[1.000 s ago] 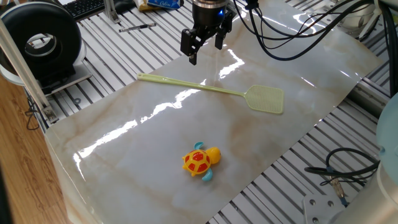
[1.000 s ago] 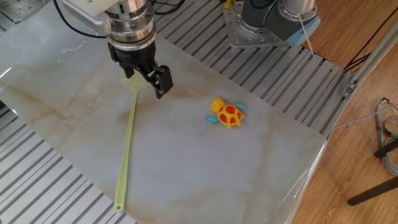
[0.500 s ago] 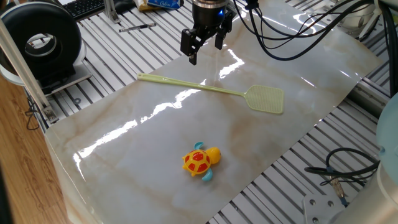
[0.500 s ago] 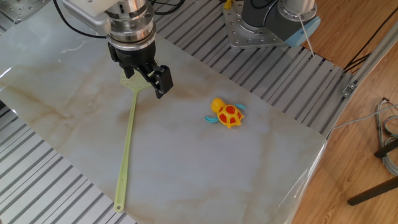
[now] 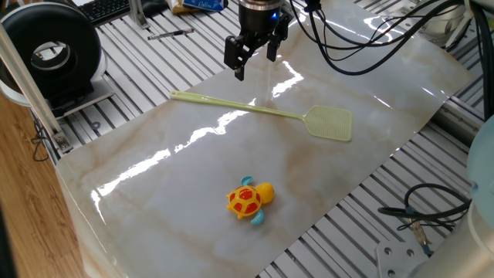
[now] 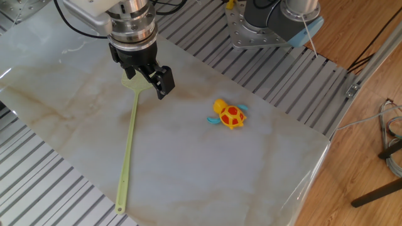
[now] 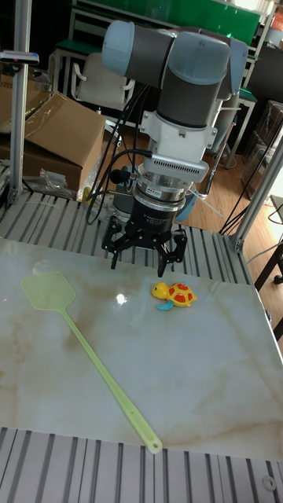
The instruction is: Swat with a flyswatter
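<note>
Your table (image 5: 154, 193) is the biggest thing here: a slatted metal top with a glossy, marble-patterned sheet laid across the middle. Everything that matters sits on that sheet.

Your arm (image 7: 189, 71) comes next, grey and silver. In the tall fixed view it reaches down from the far side of the table, with cables trailing off behind it.

At its tip, the end effector (image 7: 145, 258) hangs above the sheet, clear of the surface. Its two black fingers (image 5: 238, 60) are spread wide with nothing between them, so you have hold of nothing.

The flyswatter (image 5: 262, 110) lies flat on the sheet, untouched. It is pale yellow-green, with a long thin handle and a small rectangular mesh head. In the tall fixed view the head (image 7: 47, 291) sits left of the end effector, and the handle runs diagonally towards the near edge. From the other fixed view the fingers appear over the mesh head, but they are raised above it, not touching.

The smallest thing is an orange-and-yellow toy turtle (image 6: 228, 115) with blue flippers. It sits alone on the sheet, well apart from the flyswatter.
</note>
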